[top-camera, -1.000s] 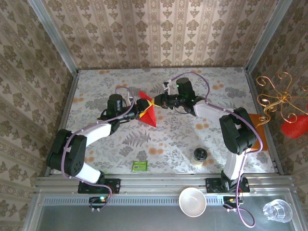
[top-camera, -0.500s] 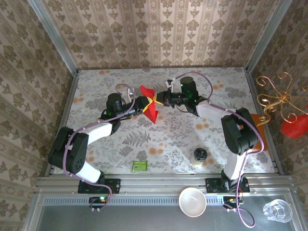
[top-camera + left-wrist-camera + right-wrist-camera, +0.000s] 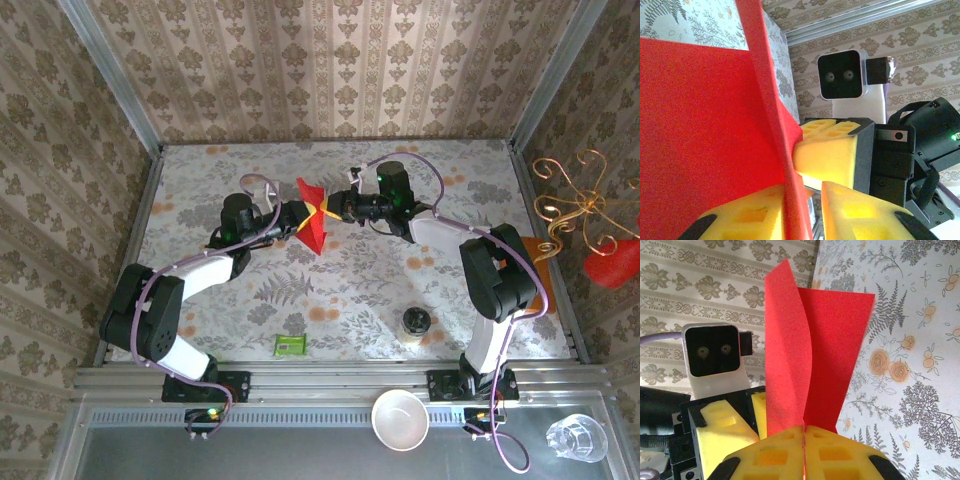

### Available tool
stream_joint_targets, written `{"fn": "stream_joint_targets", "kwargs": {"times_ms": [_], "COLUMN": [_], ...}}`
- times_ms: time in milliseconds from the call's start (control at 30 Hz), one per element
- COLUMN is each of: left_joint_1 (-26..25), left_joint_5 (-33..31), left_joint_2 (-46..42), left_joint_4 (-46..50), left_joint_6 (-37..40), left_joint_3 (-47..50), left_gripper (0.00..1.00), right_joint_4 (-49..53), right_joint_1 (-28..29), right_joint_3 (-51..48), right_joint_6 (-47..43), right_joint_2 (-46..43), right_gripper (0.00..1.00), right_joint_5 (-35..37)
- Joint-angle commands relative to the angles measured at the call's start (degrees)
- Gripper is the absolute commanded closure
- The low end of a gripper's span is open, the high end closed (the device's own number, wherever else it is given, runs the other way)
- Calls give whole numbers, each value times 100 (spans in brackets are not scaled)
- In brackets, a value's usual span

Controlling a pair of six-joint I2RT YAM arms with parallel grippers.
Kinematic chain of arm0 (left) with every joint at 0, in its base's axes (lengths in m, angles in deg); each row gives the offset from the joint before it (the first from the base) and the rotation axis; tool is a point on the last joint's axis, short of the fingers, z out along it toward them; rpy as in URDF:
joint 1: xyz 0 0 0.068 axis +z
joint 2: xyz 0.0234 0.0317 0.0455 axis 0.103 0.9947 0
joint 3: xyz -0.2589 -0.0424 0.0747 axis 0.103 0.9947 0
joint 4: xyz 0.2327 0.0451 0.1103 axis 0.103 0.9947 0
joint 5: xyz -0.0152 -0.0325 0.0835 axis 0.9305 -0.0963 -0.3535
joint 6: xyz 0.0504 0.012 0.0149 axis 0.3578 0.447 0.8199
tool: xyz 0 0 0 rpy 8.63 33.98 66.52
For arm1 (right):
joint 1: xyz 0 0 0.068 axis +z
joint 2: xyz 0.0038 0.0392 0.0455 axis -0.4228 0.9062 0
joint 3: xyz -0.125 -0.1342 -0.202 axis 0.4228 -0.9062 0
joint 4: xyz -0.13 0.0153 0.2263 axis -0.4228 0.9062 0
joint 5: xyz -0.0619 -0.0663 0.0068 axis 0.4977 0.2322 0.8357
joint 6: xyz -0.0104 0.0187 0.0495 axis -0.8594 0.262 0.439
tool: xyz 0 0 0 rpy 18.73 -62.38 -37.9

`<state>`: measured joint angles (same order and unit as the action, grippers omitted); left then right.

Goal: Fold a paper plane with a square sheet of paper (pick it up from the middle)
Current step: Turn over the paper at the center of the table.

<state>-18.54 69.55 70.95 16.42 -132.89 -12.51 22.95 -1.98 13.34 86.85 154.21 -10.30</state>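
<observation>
**Right jaws.** The two yellow foam pads (image 3: 775, 455) are pressed together. The lower edge of the thin, creased red paper sheet (image 3: 830, 355) is pinched in the seam between them. From this pinch the red paper sheet rises as two leaves. The leaves meet at a fold line that runs into the seam, and one leaf bows slightly away from the other. Judged purpose: the pinch fixes the crease so that the leaves cannot slip out of register.

**Left jaws.** These face the right jaws from the opposite side, just beside them. Their yellow pads (image 3: 750, 220) stand close on either side of the same fold. One pad lies against the paper. Whether the other has made contact cannot be told, so a firm grip is not confirmed.

**Beyond both jaws.** The red paper sheet is held in the air between them, clear of the floral-patterned worktop (image 3: 300, 290) below. Judged reason: a raised sheet gives each pair of jaws access to both faces and to the fold edge, which a sheet lying flat on the worktop would not.
</observation>
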Motion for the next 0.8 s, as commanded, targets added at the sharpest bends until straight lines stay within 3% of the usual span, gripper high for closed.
{"fn": "stream_joint_targets", "kwargs": {"times_ms": [0,167,300,467,633,767], "left_joint_1": [-5,25,61,55,-122,-564], "left_joint_5": [71,46,12,-340,-1699,-3020], "left_joint_2": [28,41,-23,-269,-367,-143], "left_joint_4": [-150,-28,507,2545,5436,6945], "left_joint_6": [35,79,402,1665,3495,4430], "left_joint_3": [-32,-75,-208,-715,-1802,-2677], "left_gripper": [77,86,89,91,91,91], "right_joint_4": [-165,-98,531,1751,2793,3235], "right_joint_1": [-35,-50,-176,-424,-607,-676], "right_joint_3": [-83,-114,-152,-171,-206,-272], "right_joint_6": [55,24,-312,-1097,-1815,-2117], "right_joint_2": [-240,-316,-554,-1000,-1483,-1780], "right_gripper": [89,80,62,51,49,48], "right_joint_5": [-171,-158,178,909,1942,2565]}}
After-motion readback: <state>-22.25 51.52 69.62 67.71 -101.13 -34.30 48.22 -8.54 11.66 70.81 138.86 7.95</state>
